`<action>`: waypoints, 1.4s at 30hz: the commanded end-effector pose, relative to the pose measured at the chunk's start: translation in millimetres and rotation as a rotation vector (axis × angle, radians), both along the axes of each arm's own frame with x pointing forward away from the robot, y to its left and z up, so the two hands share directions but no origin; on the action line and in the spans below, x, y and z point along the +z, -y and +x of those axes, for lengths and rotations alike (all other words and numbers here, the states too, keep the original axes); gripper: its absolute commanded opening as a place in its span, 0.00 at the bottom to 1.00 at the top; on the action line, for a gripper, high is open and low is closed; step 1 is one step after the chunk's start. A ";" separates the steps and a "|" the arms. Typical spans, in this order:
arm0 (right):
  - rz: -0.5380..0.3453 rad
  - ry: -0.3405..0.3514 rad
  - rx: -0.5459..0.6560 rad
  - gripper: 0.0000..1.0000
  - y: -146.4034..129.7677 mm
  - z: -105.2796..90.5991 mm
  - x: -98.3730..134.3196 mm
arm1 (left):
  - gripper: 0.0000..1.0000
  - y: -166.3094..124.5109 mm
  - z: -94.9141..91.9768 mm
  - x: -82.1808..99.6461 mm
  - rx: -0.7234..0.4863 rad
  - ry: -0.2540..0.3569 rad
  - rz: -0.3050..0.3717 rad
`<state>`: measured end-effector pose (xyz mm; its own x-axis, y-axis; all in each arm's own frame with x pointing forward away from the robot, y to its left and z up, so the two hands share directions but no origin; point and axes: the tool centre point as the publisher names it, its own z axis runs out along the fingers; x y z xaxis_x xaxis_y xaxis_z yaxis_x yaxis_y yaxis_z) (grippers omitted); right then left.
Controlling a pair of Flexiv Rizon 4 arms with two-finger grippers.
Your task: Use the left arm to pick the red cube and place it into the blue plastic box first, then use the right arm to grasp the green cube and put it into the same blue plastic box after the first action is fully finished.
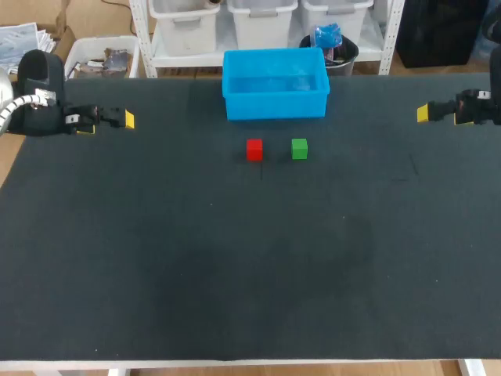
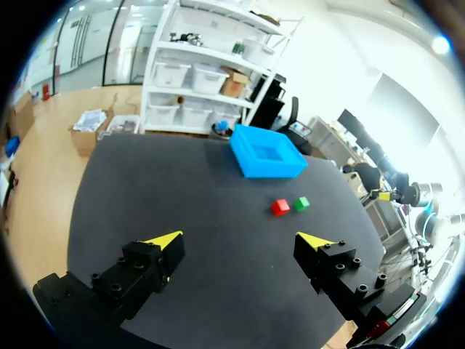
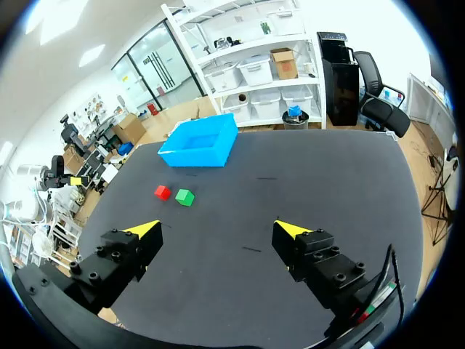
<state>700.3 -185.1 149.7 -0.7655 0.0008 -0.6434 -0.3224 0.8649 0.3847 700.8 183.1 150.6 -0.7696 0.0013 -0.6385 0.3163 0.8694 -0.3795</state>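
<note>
Two hands hang over the desk, one at each far side, well apart from everything else.

The left hand is spread wide. In its own wrist view the two yellow-tipped fingers stand far apart over bare dark desk, and their bases are cut off by the black rim. From the head view only one yellow tip of this hand shows clearly, so the gap between the fingers cannot be read there.

The right hand is spread just as wide, its fingers apart above bare desk. In the head view it is half cut off at the edge, with both yellow tips and a little of the black body showing.

Ahead of both hands, near the middle of the desk's far half, the red cube and the green cube sit side by side, close but not touching. The red one is on the left arm's side and the green one on the right arm's.

Just behind the cubes stands the blue box, apart from them, open at the top and close to the desk's far edge. Its near wall hides part of its floor.
</note>
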 end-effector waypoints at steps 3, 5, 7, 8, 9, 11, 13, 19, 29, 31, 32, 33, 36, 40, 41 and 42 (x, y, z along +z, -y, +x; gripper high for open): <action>-0.001 0.000 0.000 1.00 0.0 0.0 0.0 | 1.00 -0.7 0.1 -0.3 -0.001 0.002 -0.002; -0.001 0.000 0.000 1.00 0.0 0.0 0.0 | 1.00 -0.7 0.1 -0.3 -0.001 0.002 -0.002; -0.001 0.000 0.000 1.00 0.0 0.0 0.0 | 1.00 -0.7 0.1 -0.3 -0.001 0.002 -0.002; -0.001 0.000 0.000 1.00 0.0 0.0 0.0 | 1.00 -0.7 0.1 -0.3 -0.001 0.002 -0.002; -0.001 0.000 0.000 1.00 0.0 0.0 0.0 | 1.00 -0.7 0.1 -0.3 -0.001 0.002 -0.002; -0.001 0.000 0.000 1.00 0.0 0.0 0.0 | 1.00 -0.7 0.1 -0.3 -0.001 0.002 -0.002; -0.001 0.000 0.000 1.00 0.0 0.0 0.0 | 1.00 -0.7 0.1 -0.3 -0.001 0.002 -0.002; -0.001 0.000 0.000 1.00 0.0 0.0 0.0 | 1.00 -0.7 0.1 -0.3 -0.001 0.002 -0.002; -0.001 0.000 0.000 1.00 0.0 0.0 0.0 | 1.00 -0.7 0.1 -0.3 -0.001 0.002 -0.002; -0.001 0.000 0.000 1.00 0.0 0.0 0.0 | 1.00 3.7 1.1 0.5 -0.013 0.000 -0.008; -0.001 0.000 0.000 1.00 0.0 0.0 0.0 | 1.00 7.5 2.5 0.8 0.004 -0.013 0.013; -0.001 0.000 0.000 1.00 0.0 0.0 0.0 | 1.00 11.0 4.0 0.5 0.007 -0.020 0.018; -0.001 0.000 0.000 1.00 0.0 0.0 0.0 | 1.00 22.2 7.6 0.2 0.000 -0.031 0.026; -0.001 0.000 0.000 1.00 0.0 0.0 0.0 | 1.00 32.3 11.6 -0.5 0.004 -0.058 0.041; -0.001 0.000 0.000 1.00 0.0 0.0 0.0 | 1.00 34.8 13.1 -1.4 0.013 -0.068 0.051; -0.001 0.000 0.000 1.00 0.0 0.0 0.0 | 1.00 38.3 15.2 -2.7 0.015 -0.081 0.055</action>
<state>700.3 -185.1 149.7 -0.7656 0.0008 -0.6434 -0.3223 0.8650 0.3846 703.0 157.3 147.6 -0.7965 0.0075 -0.6046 0.3129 0.8607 -0.4016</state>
